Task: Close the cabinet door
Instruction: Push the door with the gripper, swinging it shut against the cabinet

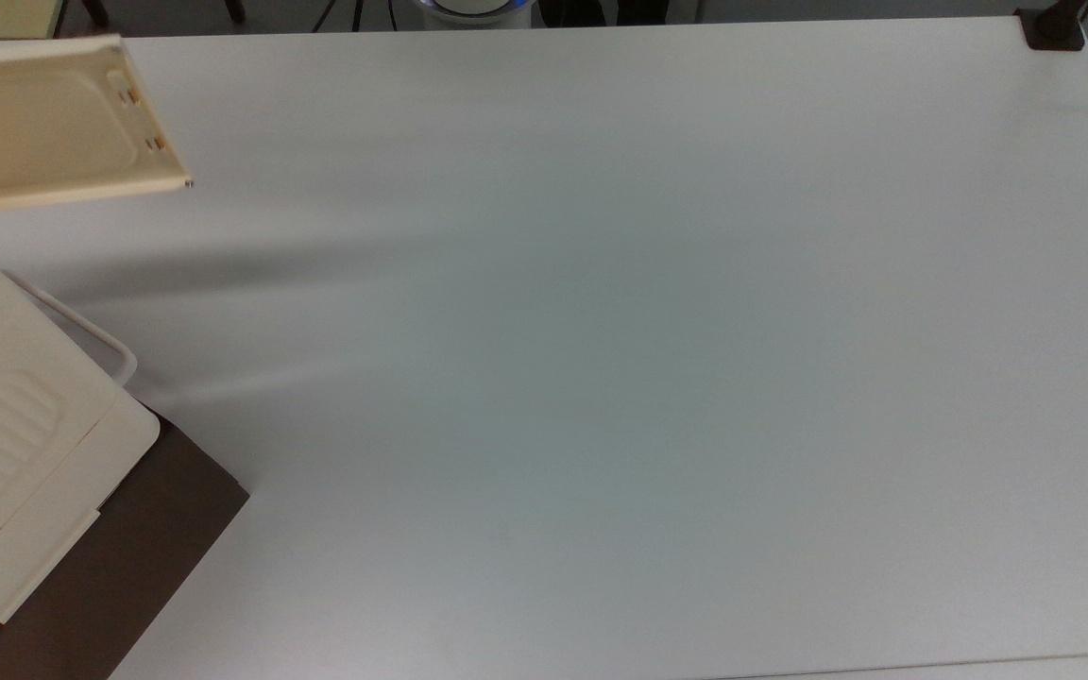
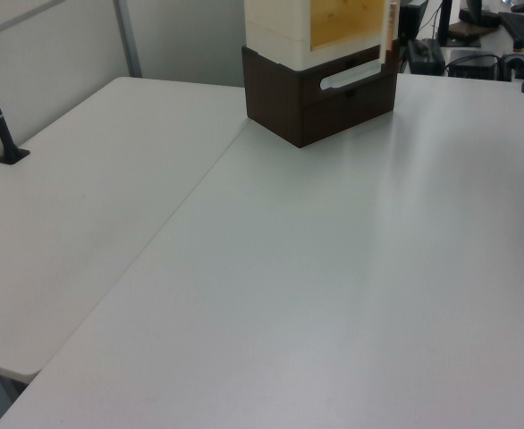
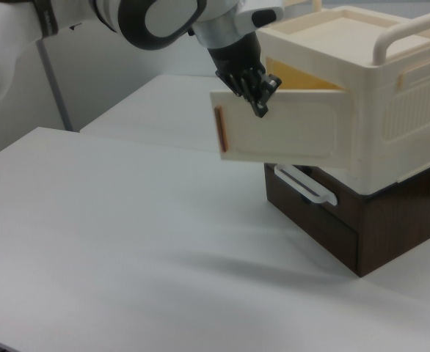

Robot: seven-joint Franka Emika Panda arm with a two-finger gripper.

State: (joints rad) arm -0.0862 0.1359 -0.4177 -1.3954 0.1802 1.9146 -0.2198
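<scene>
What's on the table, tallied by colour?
Cream: 2, the cabinet and the cabinet door, which stands partly open.
Dark brown: 1, the drawer unit under the cabinet.
White: 1, the drawer handle.
Total: 4.
The arm's pincer is at the door's top edge.

Lab, white tables (image 2: pixel 333 268), robot arm (image 3: pixel 164 18)

White table (image 1: pixel 601 331) with dark brown drawer box (image 3: pixel 332 220) directly on it.

The cabinet (image 3: pixel 391 110) and cabinet door (image 3: pixel 285 132) look smooth matt plastic; the table (image 1: pixel 601 331) is smooth with a faint sheen.
</scene>
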